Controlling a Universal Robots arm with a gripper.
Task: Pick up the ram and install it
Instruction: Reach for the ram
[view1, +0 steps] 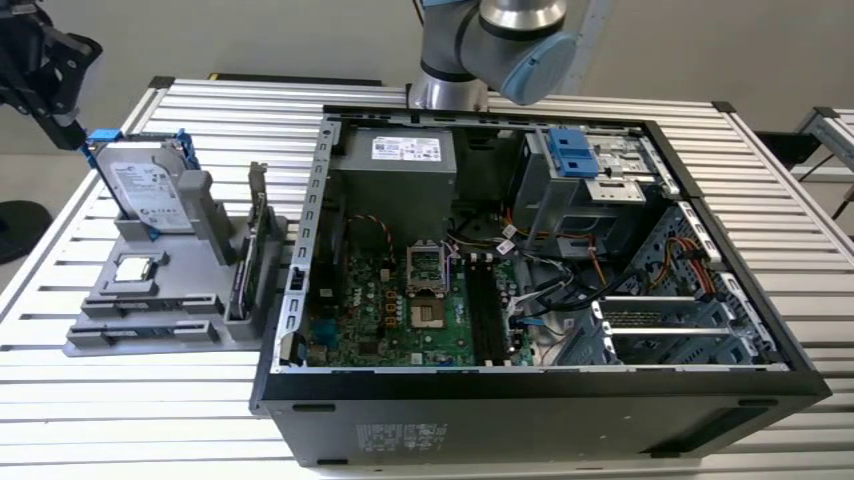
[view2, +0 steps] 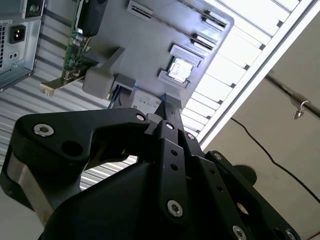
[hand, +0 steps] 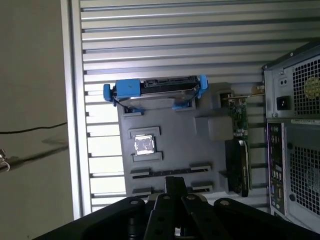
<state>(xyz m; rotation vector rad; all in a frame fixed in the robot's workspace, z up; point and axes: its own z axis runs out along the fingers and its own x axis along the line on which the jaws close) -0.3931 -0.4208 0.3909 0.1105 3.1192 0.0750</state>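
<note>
My gripper (hand: 175, 182) hung closed and empty over the grey holder (hand: 172, 125) at the exterior view's left. The ram (hand: 170, 172) stood slotted on edge there, ready for pinching.

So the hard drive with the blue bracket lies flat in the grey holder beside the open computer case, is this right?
Not quite. The hard drive stands on its edge in the grey holder, not flat; the exterior view shows this. The holder is indeed beside the open computer case.
</note>
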